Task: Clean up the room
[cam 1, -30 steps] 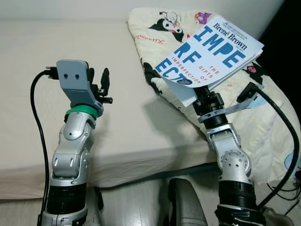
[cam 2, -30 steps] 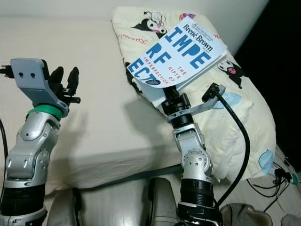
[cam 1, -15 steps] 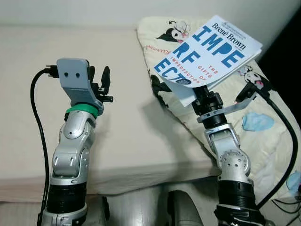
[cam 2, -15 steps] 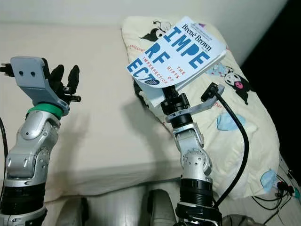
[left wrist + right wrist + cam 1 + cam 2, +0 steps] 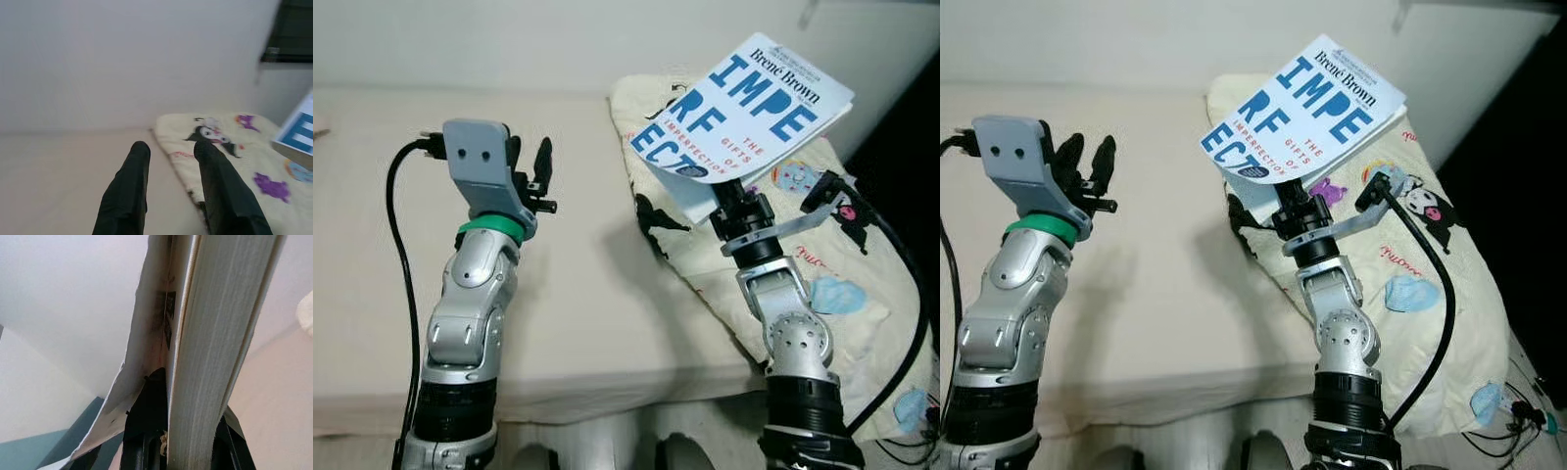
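My right gripper (image 5: pixel 722 188) is shut on a white paperback book (image 5: pixel 744 106) with big blue letters on its cover, held up above the right side of the bed. In the right wrist view the book's page edge (image 5: pixel 220 333) runs between the black fingers (image 5: pixel 146 401), and one cover leaf bends away. My left gripper (image 5: pixel 530 168) is raised over the bed's middle, open, with nothing between its fingers (image 5: pixel 128 191). A cream pillow or blanket with cartoon prints (image 5: pixel 803 264) lies on the bed below the book.
The bed's beige sheet (image 5: pixel 587 294) spreads left and ahead, its front edge just before my arms. A white wall (image 5: pixel 509 39) backs the bed. Dark space (image 5: pixel 1518 176) lies to the right. Cables (image 5: pixel 1518 406) lie on the floor at bottom right.
The camera view has shifted, so the printed pillow now sits lower and more to the right. Both grippers have risen, the book still in the right gripper.
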